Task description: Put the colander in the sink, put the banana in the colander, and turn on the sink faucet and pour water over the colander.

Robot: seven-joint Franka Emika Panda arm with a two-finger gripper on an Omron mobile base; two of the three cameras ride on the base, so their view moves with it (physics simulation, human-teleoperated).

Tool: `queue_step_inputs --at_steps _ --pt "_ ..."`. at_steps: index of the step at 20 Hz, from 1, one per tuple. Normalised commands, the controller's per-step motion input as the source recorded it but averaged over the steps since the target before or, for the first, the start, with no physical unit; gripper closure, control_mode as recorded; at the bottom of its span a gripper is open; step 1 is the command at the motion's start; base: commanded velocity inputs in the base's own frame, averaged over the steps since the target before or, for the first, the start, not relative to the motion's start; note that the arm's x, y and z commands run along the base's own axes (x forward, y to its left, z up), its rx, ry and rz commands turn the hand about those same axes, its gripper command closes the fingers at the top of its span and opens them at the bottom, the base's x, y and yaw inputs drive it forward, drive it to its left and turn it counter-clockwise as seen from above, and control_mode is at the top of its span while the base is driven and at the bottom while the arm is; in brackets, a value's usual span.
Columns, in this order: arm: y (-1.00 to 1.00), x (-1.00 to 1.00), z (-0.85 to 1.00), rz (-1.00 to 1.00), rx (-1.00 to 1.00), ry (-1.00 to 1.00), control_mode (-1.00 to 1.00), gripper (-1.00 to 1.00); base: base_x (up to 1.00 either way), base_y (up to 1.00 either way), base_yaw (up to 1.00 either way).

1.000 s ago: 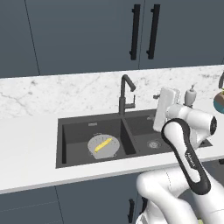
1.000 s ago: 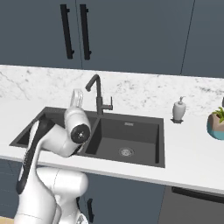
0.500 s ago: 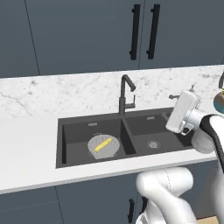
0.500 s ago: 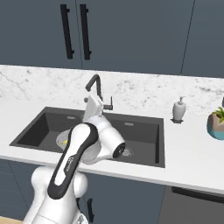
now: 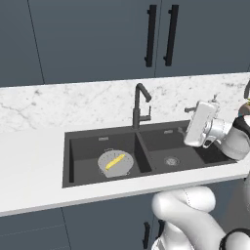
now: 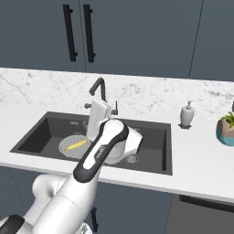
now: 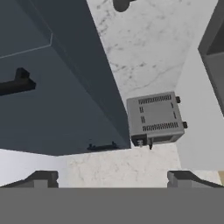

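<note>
Swings right across the sink (image 5: pixel 97 135) with claw (image 7: pixel 111 178) spread, empty — leaves banana (image 5: pixel 115 161) in colander (image 5: pixel 104 165) to claw's left — points to sink faucet (image 5: pixel 138 105) next.

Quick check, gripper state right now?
Gripper: open, fingertips set wide apart with nothing between them.

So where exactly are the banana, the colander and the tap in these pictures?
banana (image 5: pixel 114 161), left base view, middle of the yellow fruit.
colander (image 5: pixel 105 167), left base view, bare grey inside beside the fruit.
sink faucet (image 5: pixel 136 107), left base view, its upright stem.
</note>
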Motion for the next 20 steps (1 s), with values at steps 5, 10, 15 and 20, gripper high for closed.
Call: queue_step_inputs --at_steps 5,10,15,20 --pt "0.0 0.0 0.05 0.08 0.0 -0.17 -1.0 -1.0 0.0 0.0 0.0" --pt "0.12 0.06 0.0 0.0 0.0 -0.27 -1.0 -1.0 0.0 0.0 0.0" --pt "0.22 0.09 0.08 0.0 0.0 -0.26 -1.0 -1.0 0.0 0.0 0.0" --pt "0.25 0.0 0.33 0.0 0.0 -0.11 -1.0 -1.0 0.0 0.0 0.0"
